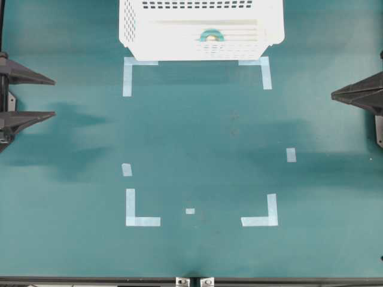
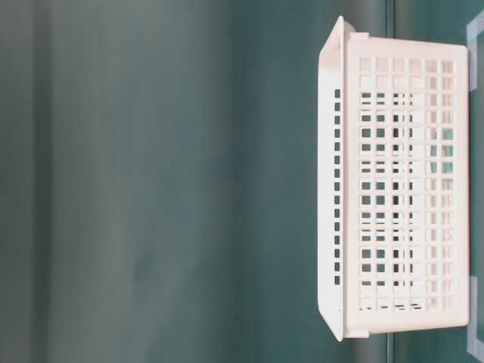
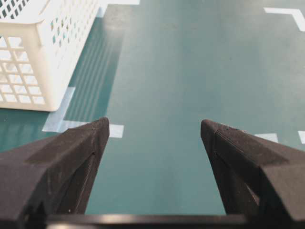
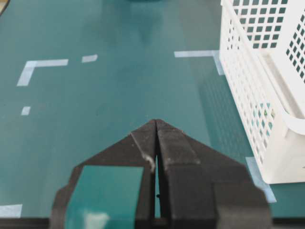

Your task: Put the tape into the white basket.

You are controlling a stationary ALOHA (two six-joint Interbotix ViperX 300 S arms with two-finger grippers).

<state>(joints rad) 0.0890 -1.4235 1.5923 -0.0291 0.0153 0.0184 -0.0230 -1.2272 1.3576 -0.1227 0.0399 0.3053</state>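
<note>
The turquoise tape (image 1: 211, 36) lies inside the white basket (image 1: 128, 30) at the far middle of the table, near the basket's front wall. Only its upper arc and pale core show. The basket also shows in the table-level view (image 2: 401, 189), the left wrist view (image 3: 43, 57) and the right wrist view (image 4: 267, 71). My left gripper (image 1: 52, 97) is at the left edge, open and empty, with its jaws wide apart over bare table (image 3: 155, 123). My right gripper (image 1: 333, 94) is at the right edge, shut on nothing, its jaws pressed together (image 4: 156, 121).
Pale-blue L-shaped corner marks (image 1: 140, 210) and short tape strips (image 1: 291, 154) lie flat on the green table. Two more corner marks (image 1: 263, 70) sit just in front of the basket. Both grippers are well apart from the basket.
</note>
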